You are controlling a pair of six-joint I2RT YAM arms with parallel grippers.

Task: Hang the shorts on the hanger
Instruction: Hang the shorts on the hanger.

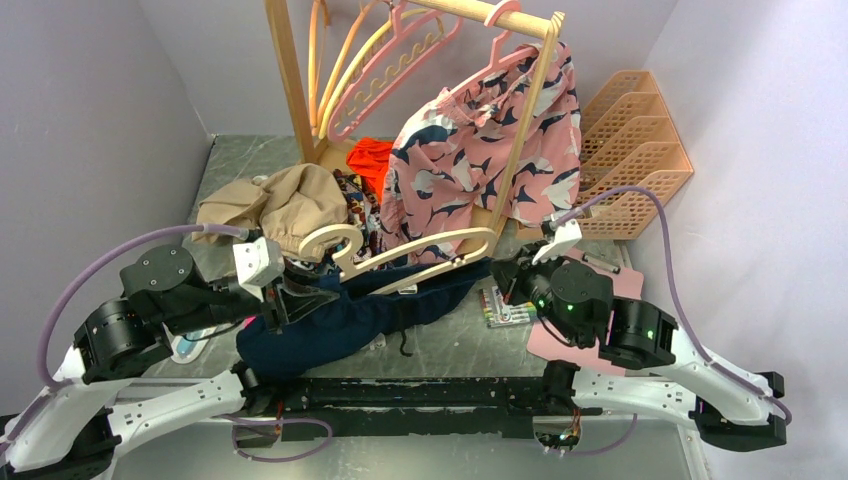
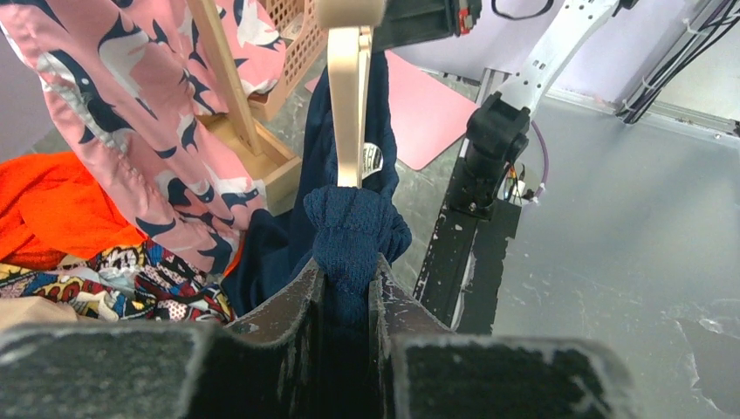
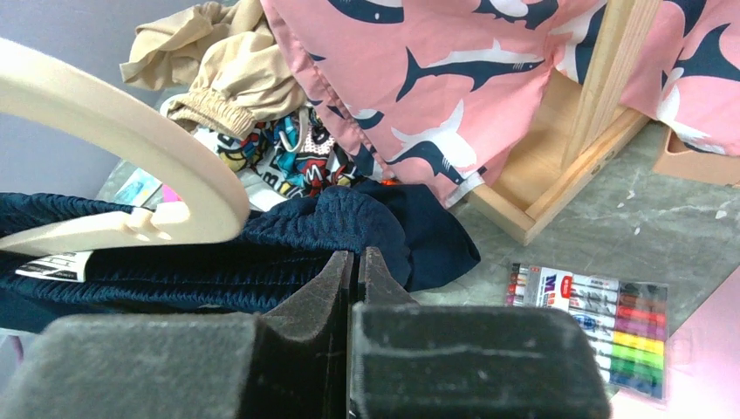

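The plain dark navy fabric shorts [image 1: 350,322] span from the left gripper [image 1: 283,296] to the right gripper [image 1: 497,272]. The pale cream wooden hanger [image 1: 455,240] lies along their upper edge, hook beside the crumpled tan garment [image 1: 275,205].

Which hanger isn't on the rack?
The cream hanger, down at the navy shorts; the pink hangers and the yellow hanger hang from the rail.

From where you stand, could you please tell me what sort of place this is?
Probably a robot test bench dressed as a laundry corner: a wooden clothes rack with pink hangers, heaped clothes on the table, plain walls close around.
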